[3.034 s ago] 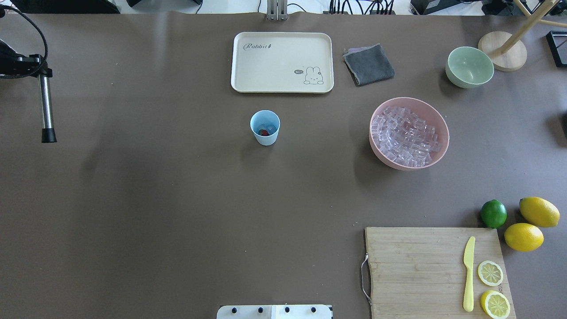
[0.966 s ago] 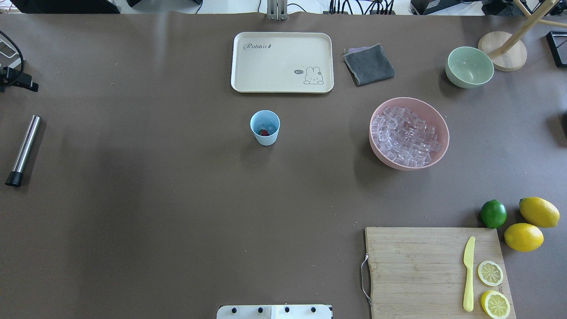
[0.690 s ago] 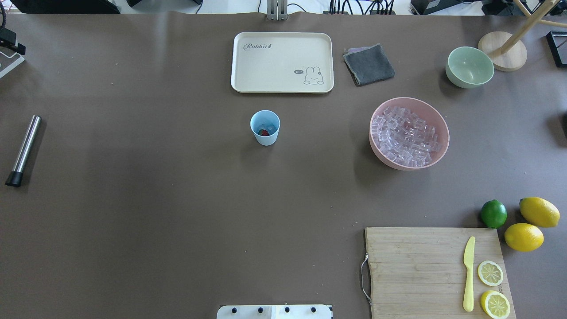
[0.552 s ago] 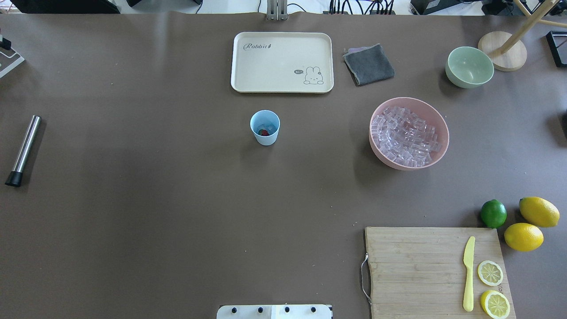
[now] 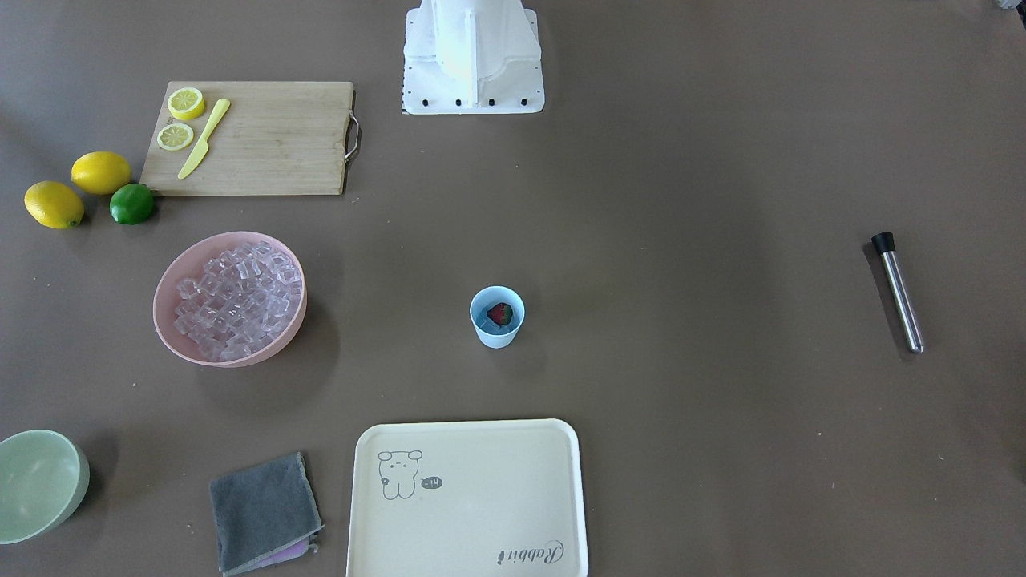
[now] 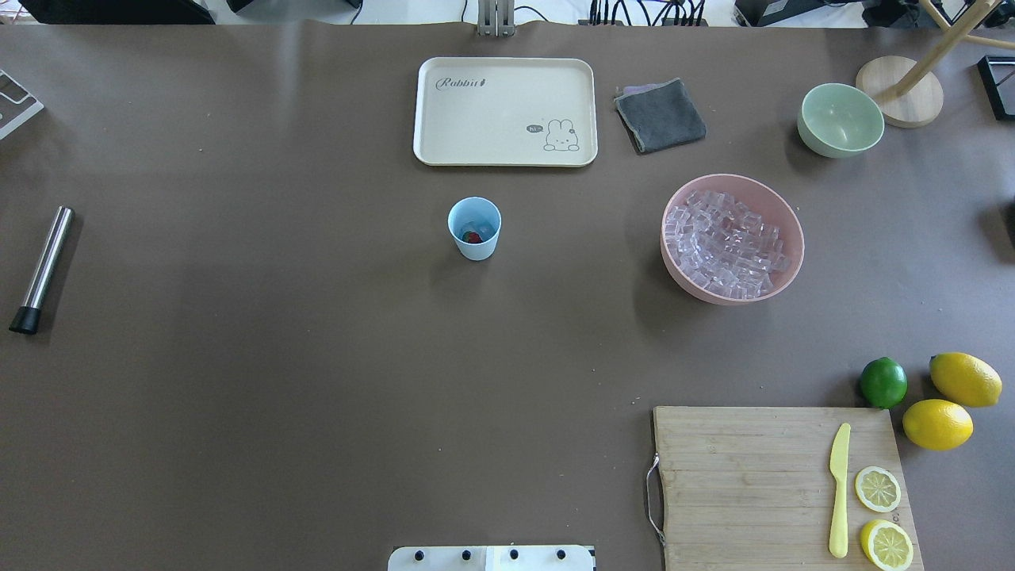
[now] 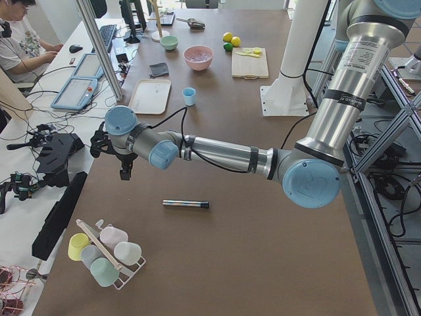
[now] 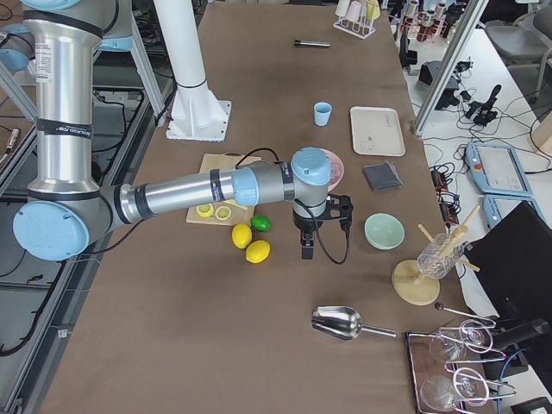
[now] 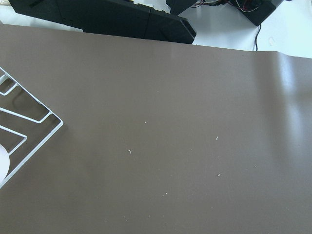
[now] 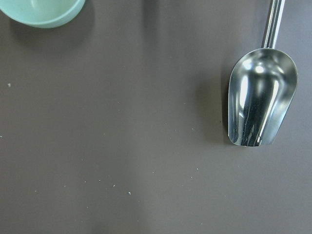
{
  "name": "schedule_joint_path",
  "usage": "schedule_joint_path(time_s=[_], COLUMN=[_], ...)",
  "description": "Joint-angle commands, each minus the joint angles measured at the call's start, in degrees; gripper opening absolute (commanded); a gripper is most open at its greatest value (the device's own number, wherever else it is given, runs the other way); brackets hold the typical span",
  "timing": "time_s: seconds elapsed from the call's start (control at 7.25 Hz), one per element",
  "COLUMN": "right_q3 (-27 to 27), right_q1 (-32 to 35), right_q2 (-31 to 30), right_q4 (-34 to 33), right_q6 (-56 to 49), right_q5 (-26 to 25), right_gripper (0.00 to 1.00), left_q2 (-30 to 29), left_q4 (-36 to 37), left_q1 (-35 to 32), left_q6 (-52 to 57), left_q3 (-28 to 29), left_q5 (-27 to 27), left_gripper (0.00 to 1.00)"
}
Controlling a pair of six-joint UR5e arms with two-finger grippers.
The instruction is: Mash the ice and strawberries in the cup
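Cup stands mid-table with the strawberry inside; steel muddler lies well apart at our left, long axis running away from the base, black tip nearest it; left gripper hangs near it, right gripper far off; we cannot tell either's finger state.

brown table bears cup, tray, muddler, cutting board.

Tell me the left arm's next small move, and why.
Probably draw the left claw back and park the arm. It laid the muddler down flat seconds ago and now hangs apart from it, far from the cup. The strawberry in the cup looks whole, though, so I would check the mash first.
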Motion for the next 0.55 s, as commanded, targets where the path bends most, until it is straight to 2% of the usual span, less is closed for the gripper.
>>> schedule_joint_path(time_s=[0.0, 0.14, 0.41], right_q3=[-5.1, -7.5, -7.7], right_q1=[-0.1, -0.1, 0.2], right_q2=[2.7, 4.2, 2.8], right_q4=[0.1, 0.1, 2.5], right_q6=[-3.2, -3.2, -3.3], right_q5=[-0.1, -0.5, -0.9], right_gripper=[0.99, 0.99, 0.99], left_q2=[-0.6, -0.2, 2.2], left_q4=[0.4, -0.1, 0.1], left_q1=[0.4, 0.7, 0.6], left_q6=[4.9, 5.0, 5.0], left_q3=[0.2, 0.6, -1.4], left_q5=[4.6, 5.9, 5.2], left_gripper=[0.98, 0.98, 0.98])
